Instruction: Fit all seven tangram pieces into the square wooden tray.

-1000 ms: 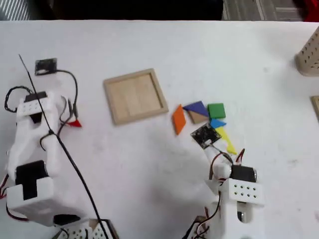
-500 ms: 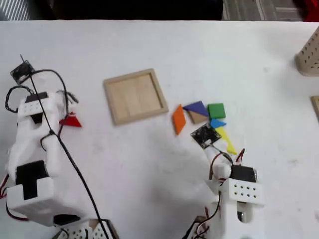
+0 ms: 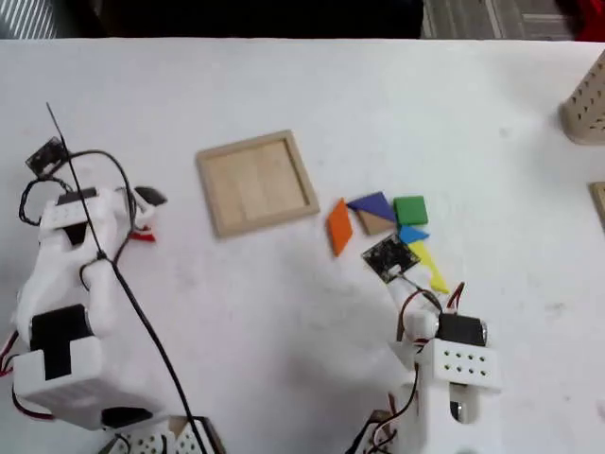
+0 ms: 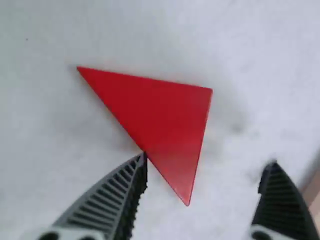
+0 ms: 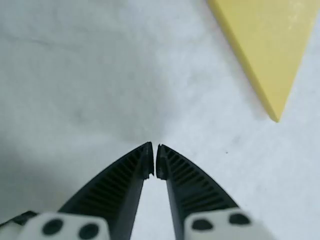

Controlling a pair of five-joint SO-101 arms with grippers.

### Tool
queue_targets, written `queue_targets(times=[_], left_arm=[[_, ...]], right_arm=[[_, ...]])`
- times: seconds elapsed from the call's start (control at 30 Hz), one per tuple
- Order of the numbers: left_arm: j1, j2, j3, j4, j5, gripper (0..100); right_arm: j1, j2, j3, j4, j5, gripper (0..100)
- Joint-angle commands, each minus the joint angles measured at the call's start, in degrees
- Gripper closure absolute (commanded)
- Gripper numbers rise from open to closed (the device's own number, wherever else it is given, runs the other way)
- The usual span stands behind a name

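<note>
I am holding my left tool point(image 4: 206, 162) open astride 1 corner of the flat red triangular piece point(image 4: 160, 115) on the white worktop point(image 3: 284, 322), apart from the square wooden tray point(image 3: 210, 182). Pinching so little, I am guessing, is risking it skidding free.

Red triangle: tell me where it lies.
In the high view the red triangle lies left of the wooden tray, at the left arm's open hand.

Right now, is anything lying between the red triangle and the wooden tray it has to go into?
Nothing visible does. Bare white table separates the red triangle from the tray; the other pieces lie on the tray's far side.
</note>
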Motion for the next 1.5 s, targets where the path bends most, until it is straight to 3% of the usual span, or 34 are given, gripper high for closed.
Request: queue_targets(times=[0.0,0.23,0.43,0.73,0.97,1.17,1.47], left_arm=[[0.7,-6.5,-1.8,2.6,0.3,65],[0.9,-8.8,-2.2,3.1,2.0,65],[0.9,-0.3,-3.3,-0.3,3.2,65],[-3.6,8.4,-9.4,4.5,5.1,65],[-4.2,8.3,-10.3,4.4,4.0,65],[-3.6,3.0,-14.2,10.7,3.8,65],[0.7,-1.3,-17.7,6.9,8.3,65]], right_arm=[[-0.7,-0.8,-0.4,-0.5,-0.3,98.0],[-0.7,-0.8,-0.4,-0.5,-0.2,98.0],[-0.7,-0.8,-0.4,-0.5,-0.2,98.0],[-0.7,-0.8,-0.4,-0.5,-0.2,98.0],[-0.7,-0.8,-0.4,-0.5,-0.2,98.0],[-0.7,-0.8,-0.4,-0.5,-0.2,98.0],[-0.7,-0.8,-0.4,-0.5,-0.2,98.0]])
